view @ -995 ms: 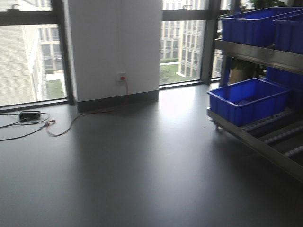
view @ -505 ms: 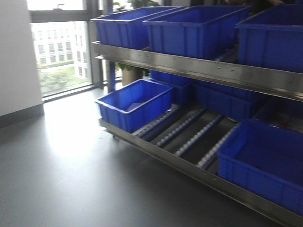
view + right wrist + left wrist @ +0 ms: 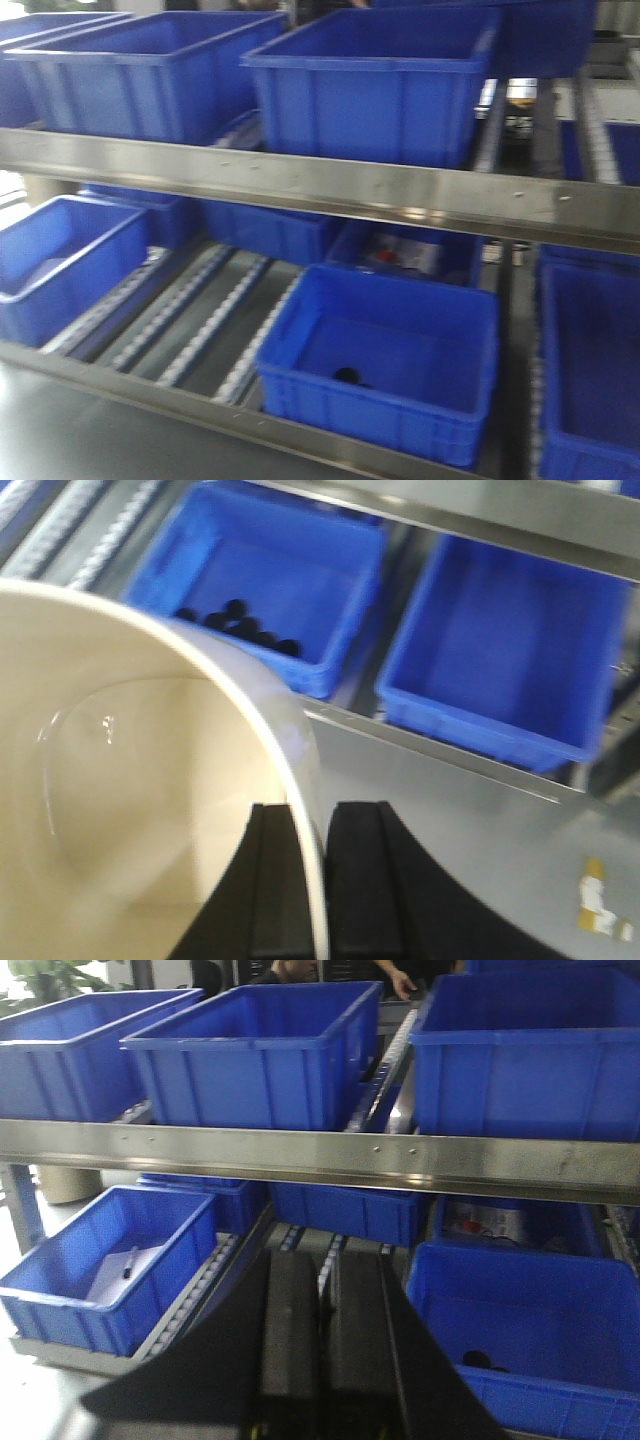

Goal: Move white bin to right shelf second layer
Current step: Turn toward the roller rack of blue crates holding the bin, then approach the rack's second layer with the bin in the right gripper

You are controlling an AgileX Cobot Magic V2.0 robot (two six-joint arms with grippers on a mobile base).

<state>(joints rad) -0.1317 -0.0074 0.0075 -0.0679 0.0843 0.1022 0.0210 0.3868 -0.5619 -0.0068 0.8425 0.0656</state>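
step: carry to rack | white bin [image 3: 130, 810] clamped at rim wall by right gripper [image 3: 318, 825], held short of rack | left gripper [image 3: 322, 1275] jaws together, empty | next: bin to be kept level, lowered onto bare rollers of right shelf second layer [image 3: 235, 300] left of blue crate [image 3: 385, 360]; release advised only once base is seated, since rolling is likely

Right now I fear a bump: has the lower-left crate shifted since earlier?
No. The crate still sits just left of the bare rollers; only the view swung.

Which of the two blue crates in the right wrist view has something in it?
The left crate: small black round pieces lie along its near wall. The right crate shows only bare floor.
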